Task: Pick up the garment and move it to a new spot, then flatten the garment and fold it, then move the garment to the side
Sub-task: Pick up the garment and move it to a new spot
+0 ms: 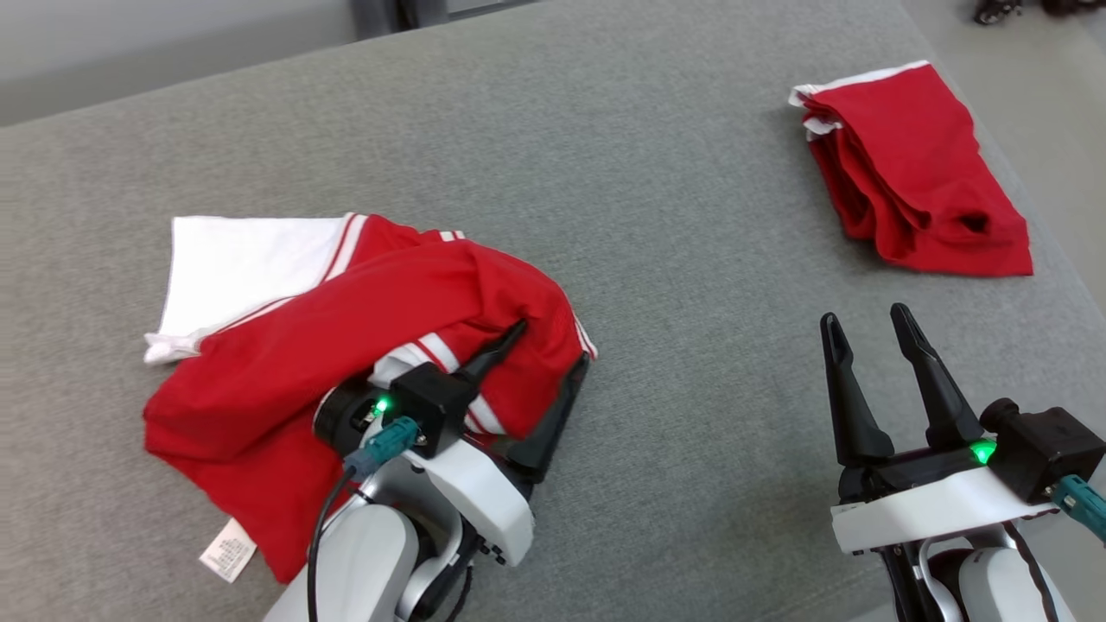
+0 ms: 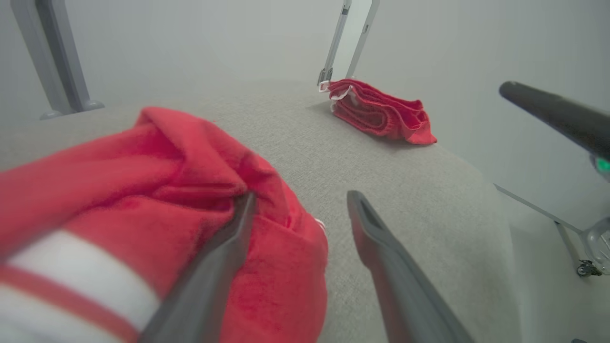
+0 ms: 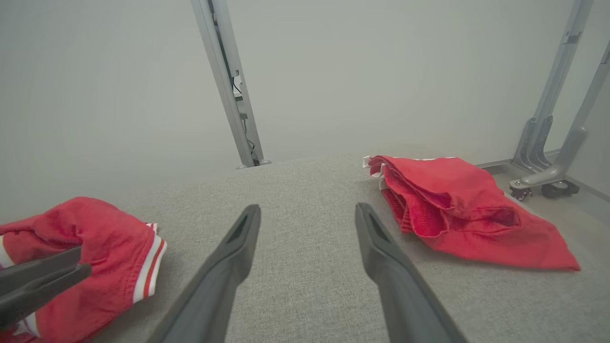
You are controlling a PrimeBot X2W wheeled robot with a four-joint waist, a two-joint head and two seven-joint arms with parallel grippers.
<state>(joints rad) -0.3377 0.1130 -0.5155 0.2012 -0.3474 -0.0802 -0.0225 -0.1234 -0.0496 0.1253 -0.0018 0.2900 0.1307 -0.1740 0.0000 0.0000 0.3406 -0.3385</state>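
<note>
The garment (image 1: 302, 345), a red shirt with white panels and stripes, lies crumpled on the left of the grey table (image 1: 674, 259). My left gripper (image 1: 553, 343) sits at its right end with its jaws apart. In the left wrist view the garment (image 2: 143, 190) bunches over and beside the left finger (image 2: 224, 247) of that gripper (image 2: 301, 195), while bare table shows between the two fingers. My right gripper (image 1: 866, 315) hovers open over the table's near right with nothing in it; in the right wrist view (image 3: 308, 208) its fingers point across bare fabric.
A second red garment (image 1: 916, 173) lies folded at the far right, close to the table's right edge, also seen as a red bundle (image 3: 457, 205). Metal frame legs (image 3: 228, 85) stand beyond the table. A white label (image 1: 226, 549) hangs from the near hem.
</note>
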